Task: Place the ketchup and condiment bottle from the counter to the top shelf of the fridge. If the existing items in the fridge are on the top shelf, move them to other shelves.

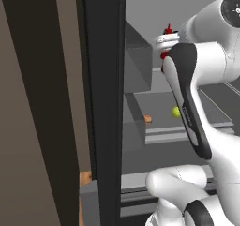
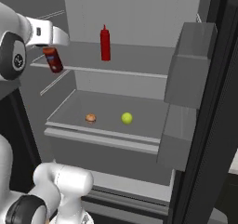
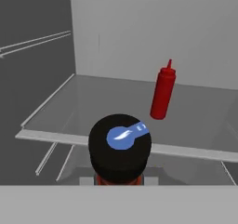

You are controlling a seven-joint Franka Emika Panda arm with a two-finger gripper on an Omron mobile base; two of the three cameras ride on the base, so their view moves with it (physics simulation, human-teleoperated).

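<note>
From my left base view the arm [image 1: 187, 103] covers most of the ketchup [image 1: 168, 31]; I see just its red tip. In the hand view the condiment bottle's black cap [image 3: 120, 146] hides its body and my fingers. On the lower shelf [image 2: 74, 108], the small orange item [image 2: 90, 118] is too small to identify.

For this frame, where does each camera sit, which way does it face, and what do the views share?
Left base view: behind the arm's left, looking past the fridge door edge; white arm at right.
Right base view: behind the arm's right, facing the fridge shelves; arm at left holding the condiment bottle.
Hand view: looks along the gripper over the bottle's black cap.
Shared: ketchup on the top shelf.
</note>
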